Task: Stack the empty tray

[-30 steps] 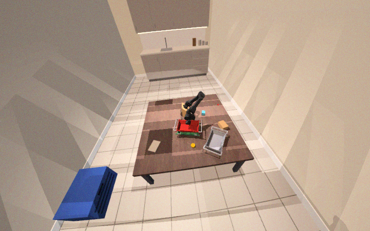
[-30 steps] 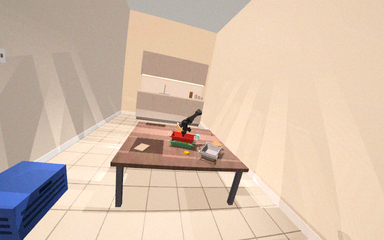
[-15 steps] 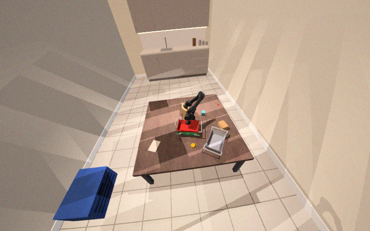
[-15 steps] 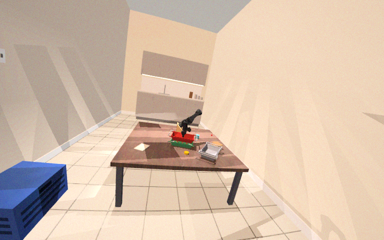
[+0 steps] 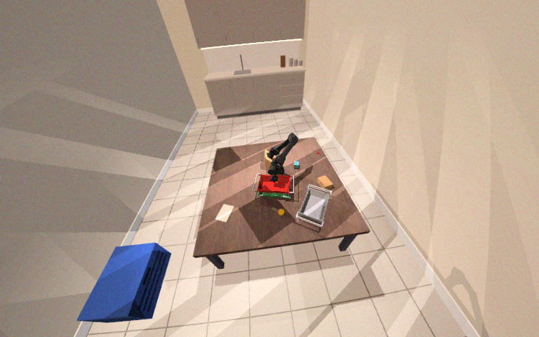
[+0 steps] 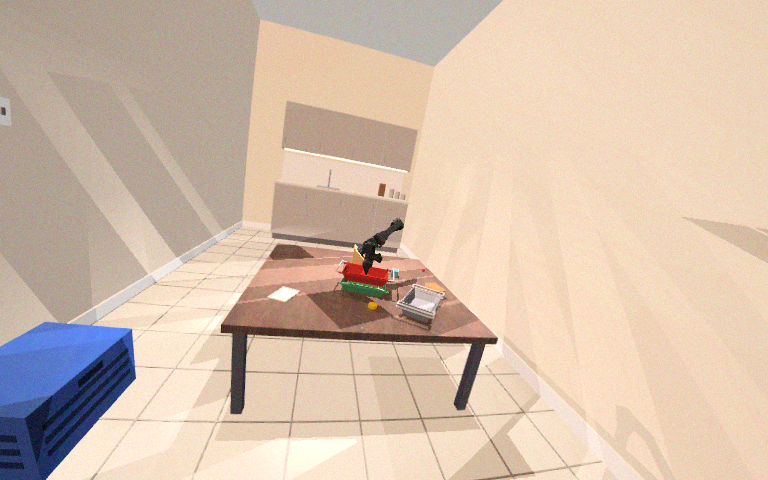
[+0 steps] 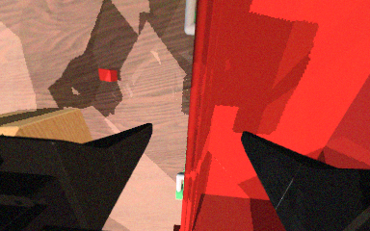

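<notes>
Straddling the red tray's [image 7: 270, 96] wall, the hand [image 7: 195, 144] stands wide open, gripping nothing.

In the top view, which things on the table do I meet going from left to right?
White card → red tray → turquoise block → grey tray → orange block.

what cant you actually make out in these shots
- Blocks in the green tray: hidden under the red tray in every view.
- The two wire bars carrying it: too small in top and exterior views.
- Red tray's far ends: cut off in the wrist view; the open gripper fills its bottom edge.
</notes>
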Robot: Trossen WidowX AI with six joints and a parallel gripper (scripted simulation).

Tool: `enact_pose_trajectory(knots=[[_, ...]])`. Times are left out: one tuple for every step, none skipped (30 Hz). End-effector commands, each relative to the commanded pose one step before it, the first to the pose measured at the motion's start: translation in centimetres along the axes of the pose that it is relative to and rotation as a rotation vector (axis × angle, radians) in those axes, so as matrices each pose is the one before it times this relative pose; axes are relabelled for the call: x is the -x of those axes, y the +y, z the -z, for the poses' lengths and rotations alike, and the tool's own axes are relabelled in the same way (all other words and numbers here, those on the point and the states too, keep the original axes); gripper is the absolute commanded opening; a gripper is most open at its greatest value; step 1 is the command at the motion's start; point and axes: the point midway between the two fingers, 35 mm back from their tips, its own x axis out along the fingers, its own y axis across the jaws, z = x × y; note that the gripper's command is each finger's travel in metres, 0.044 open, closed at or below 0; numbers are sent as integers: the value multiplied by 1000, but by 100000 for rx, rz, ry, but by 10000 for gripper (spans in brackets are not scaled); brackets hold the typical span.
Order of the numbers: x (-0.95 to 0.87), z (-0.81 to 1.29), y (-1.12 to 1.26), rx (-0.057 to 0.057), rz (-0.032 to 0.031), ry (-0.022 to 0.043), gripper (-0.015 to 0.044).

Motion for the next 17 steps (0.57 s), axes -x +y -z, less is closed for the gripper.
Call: enact_pose_trajectory(knots=[[1864,125,-458,599,805,788,440],[648,30,-67,-46,0,97,440],[656,26,-50,-45,-9,79,440],[661,22,-33,-43,-17,60,440],[666,17,-16,-41,-24,40,440],[669,12,2,-39,-31,21,440],[673,7,19,-37,-37,1,440],[675,1,37,-34,-43,-20,440],[678,-5,54,-32,-48,-40,440],[680,-12,71,-29,-53,-61,440],[681,-19,88,-26,-57,-82,440],[681,-27,105,-22,-60,-103,440],[549,-27,97,-15,-50,-98,440],[332,-19,64,-8,-31,-66,440],[111,-7,22,-3,-11,-23,440],[0,0,0,0,0,0,440],[-724,90,-84,-609,651,-173,440]])
